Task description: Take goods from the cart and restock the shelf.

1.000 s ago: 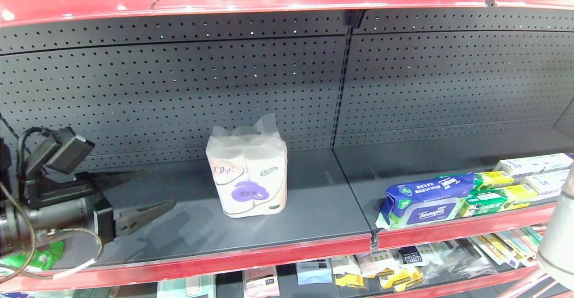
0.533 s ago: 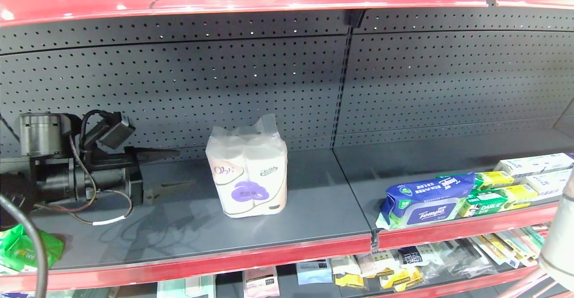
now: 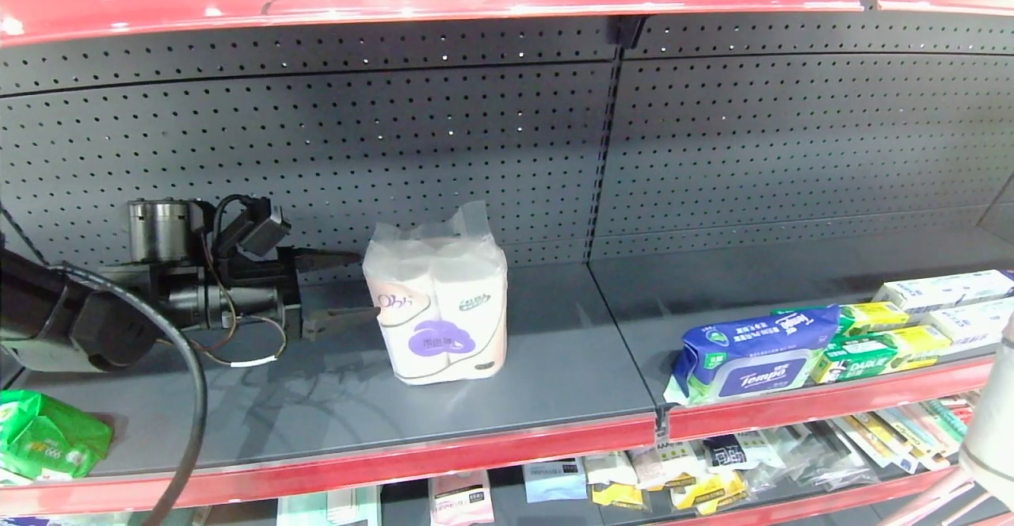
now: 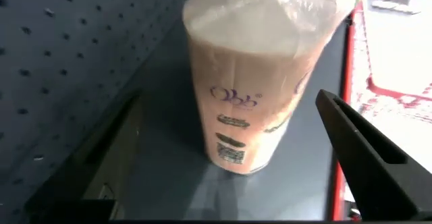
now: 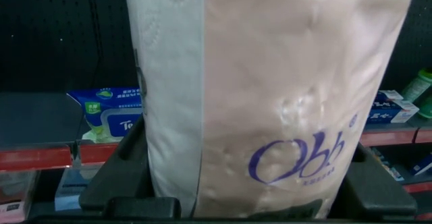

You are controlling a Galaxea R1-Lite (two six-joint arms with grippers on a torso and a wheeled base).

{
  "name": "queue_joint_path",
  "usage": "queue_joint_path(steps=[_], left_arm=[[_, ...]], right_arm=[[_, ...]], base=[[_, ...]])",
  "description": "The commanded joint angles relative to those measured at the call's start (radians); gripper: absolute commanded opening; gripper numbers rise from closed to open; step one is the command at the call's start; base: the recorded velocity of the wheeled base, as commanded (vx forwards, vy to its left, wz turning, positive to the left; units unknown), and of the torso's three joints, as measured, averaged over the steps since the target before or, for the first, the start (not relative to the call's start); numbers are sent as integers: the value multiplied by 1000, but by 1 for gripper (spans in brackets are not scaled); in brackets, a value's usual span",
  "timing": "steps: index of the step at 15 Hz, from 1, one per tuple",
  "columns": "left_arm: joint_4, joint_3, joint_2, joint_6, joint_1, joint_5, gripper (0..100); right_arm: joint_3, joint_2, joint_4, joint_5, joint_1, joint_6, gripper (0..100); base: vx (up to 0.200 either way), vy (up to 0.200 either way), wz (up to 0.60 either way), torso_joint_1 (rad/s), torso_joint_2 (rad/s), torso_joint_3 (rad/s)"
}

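Note:
A clear-wrapped pack of toilet paper rolls [image 3: 436,312] with a purple print stands upright on the grey shelf [image 3: 554,367], left of the centre post. My left gripper [image 3: 366,284] lies level over the shelf, open, its fingertips at the pack's left side, one behind and one in front. In the left wrist view the pack [image 4: 256,82] stands between the spread fingers [image 4: 364,156]. My right gripper [image 5: 250,150] is shut on a second toilet paper pack [image 5: 270,96], which hides most of what lies beyond it.
A blue wet-wipe pack [image 3: 752,356] and several green and white boxes [image 3: 895,336] lie on the shelf's right section. A green packet [image 3: 47,435] sits at the shelf's left front. Small goods [image 3: 713,463] fill the lower shelf. A perforated back panel [image 3: 396,154] closes the rear.
My left arm has moved right along the shelf, bringing its open fingers from the far left up to the standing pack's left side. The pack has not moved.

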Motion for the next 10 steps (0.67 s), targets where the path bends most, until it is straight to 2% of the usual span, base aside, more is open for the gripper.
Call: queue_joint_path(steps=[1,6,10], left_arm=[[-5,1,25,-11,-14,-12,100],[-22,-29,67,-13,-61,-10,100],[-109,-77,133,-43,-86,-1,100]], right_arm=[[-1,10,0,0,-1,0,0],[4,14,-2,0,-1,0,0],[4,14,0,0,-1,0,0]], base=[[0,0,0,0,0,0],[0,0,0,0,0,0],[0,0,0,0,0,0]])
